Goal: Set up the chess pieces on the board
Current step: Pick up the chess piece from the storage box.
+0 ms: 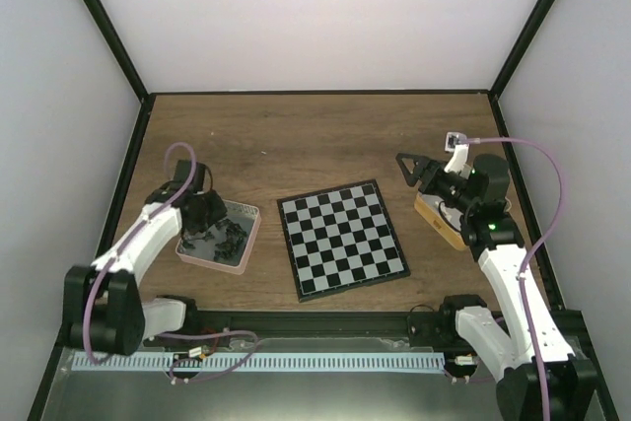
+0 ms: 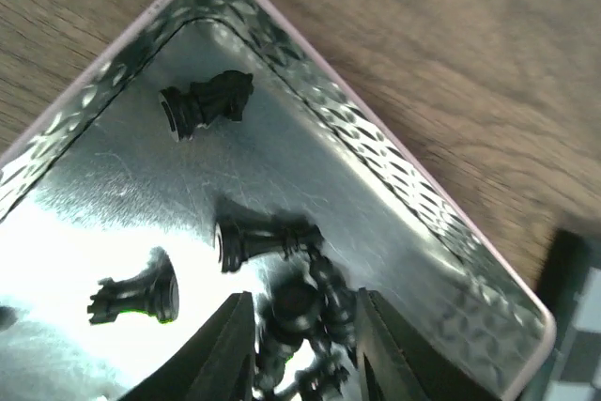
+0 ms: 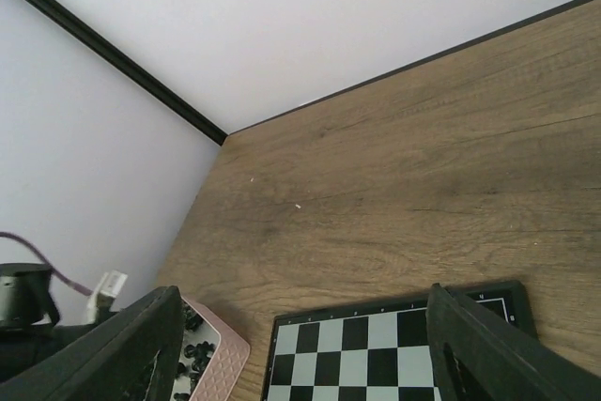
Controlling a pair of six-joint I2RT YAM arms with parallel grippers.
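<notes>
The board (image 1: 342, 240) lies mid-table with no pieces on it; its far edge also shows in the right wrist view as the board (image 3: 376, 345). Black chess pieces (image 1: 225, 237) lie in the pink-rimmed tray (image 1: 251, 234). My left gripper (image 1: 202, 212) reaches down into that tray. In the left wrist view the left gripper (image 2: 300, 312) has its fingers narrowly either side of a blurred clump of black pieces (image 2: 315, 302); contact is unclear. Three more black pieces (image 2: 263, 237) lie loose nearby. My right gripper (image 1: 412, 170) hovers open and empty beside the board's right edge.
A tan tin (image 1: 439, 222) sits under the right arm, right of the board. The tray's embossed metal wall (image 2: 413, 185) runs close to the left fingers. The enclosure's white walls and black frame posts (image 1: 108, 36) bound the wooden table.
</notes>
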